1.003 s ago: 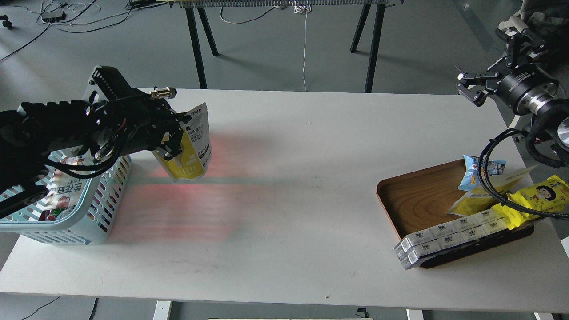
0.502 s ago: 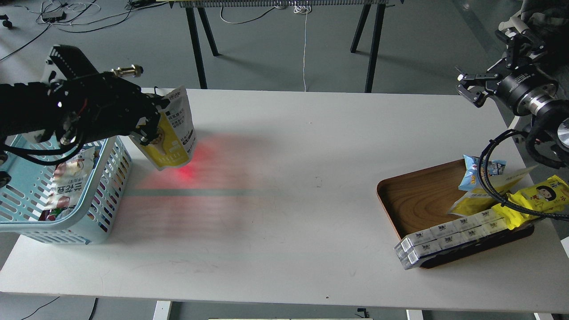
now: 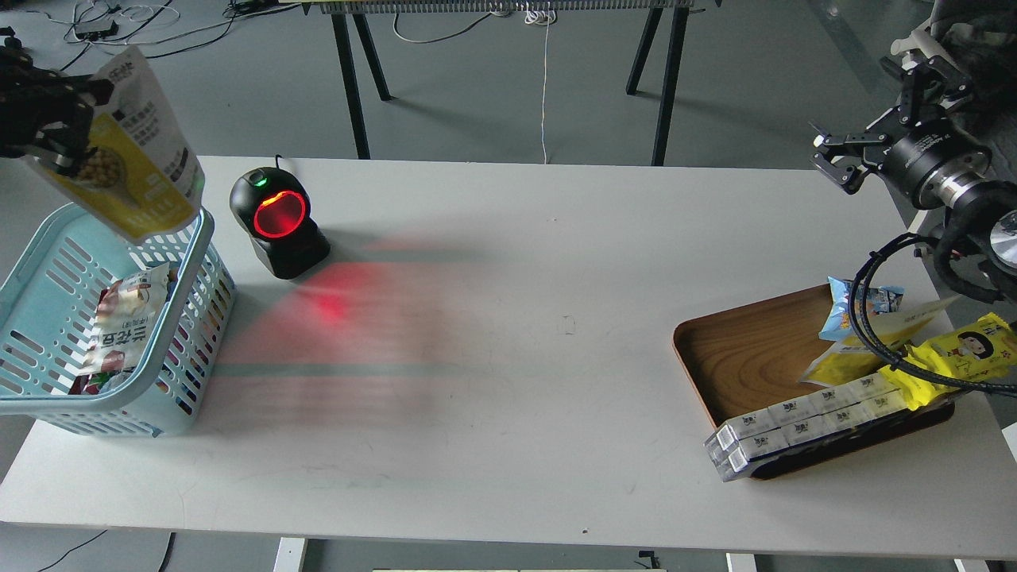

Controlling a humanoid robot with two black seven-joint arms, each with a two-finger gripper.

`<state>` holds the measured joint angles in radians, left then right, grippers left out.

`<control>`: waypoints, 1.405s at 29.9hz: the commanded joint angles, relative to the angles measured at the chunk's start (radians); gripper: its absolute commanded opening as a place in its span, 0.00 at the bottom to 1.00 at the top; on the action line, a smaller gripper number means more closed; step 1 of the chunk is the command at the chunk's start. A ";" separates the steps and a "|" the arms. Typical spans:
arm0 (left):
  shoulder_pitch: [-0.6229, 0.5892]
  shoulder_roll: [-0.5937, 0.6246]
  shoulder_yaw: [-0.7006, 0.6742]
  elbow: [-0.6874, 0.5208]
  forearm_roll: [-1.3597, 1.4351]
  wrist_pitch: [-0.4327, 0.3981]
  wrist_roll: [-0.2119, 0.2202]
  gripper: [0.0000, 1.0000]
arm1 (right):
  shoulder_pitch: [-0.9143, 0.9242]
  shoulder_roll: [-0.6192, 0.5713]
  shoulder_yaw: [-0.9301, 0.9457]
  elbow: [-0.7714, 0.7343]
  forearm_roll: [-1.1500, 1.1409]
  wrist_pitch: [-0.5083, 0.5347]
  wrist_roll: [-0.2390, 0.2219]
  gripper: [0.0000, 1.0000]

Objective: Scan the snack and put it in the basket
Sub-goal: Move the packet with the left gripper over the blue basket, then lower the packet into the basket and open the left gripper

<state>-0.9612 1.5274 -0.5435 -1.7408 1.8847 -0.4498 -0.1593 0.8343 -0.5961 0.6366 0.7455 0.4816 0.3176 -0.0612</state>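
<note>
Holding the small stand-up pouch, yellow below and white with grey text above (image 3: 131, 155), my left gripper (image 3: 56, 135) is clamped on its left edge at the far left of the head view; only the dark fingers show, the rest of that arm being out of frame. The pouch hangs tilted, its round picture of beige beans facing me, with its bottom corner over the far right rim of the light blue slotted plastic basket (image 3: 179, 318). The basket stands on the left end of the white table (image 3: 516, 318) and already contains a white and red packet (image 3: 119, 326). Just right of the basket sits a black barcode scanner with a glowing red round window (image 3: 278, 222), casting red light on the tabletop. My right gripper (image 3: 834, 159) hovers above the table's far right corner, fingers parted, carrying nothing. Below it a brown wooden tray (image 3: 755, 349) holds a blue cartoon packet (image 3: 850, 306), bright yellow packets (image 3: 953, 353) and white boxes (image 3: 802, 425).
</note>
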 commanded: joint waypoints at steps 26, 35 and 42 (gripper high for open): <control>0.007 0.057 0.609 0.173 -0.030 0.461 0.010 0.00 | -0.004 0.015 -0.001 -0.001 -0.018 0.000 0.000 0.95; 0.013 0.004 0.629 0.231 -0.053 0.467 0.015 0.01 | -0.006 0.024 -0.001 -0.005 -0.023 0.000 0.000 0.95; 0.013 -0.006 0.639 0.244 -0.056 0.461 0.010 0.19 | -0.006 0.024 0.000 -0.006 -0.029 0.000 0.000 0.96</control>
<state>-0.9480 1.5235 0.0957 -1.4985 1.8287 0.0123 -0.1445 0.8283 -0.5722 0.6360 0.7395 0.4529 0.3176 -0.0613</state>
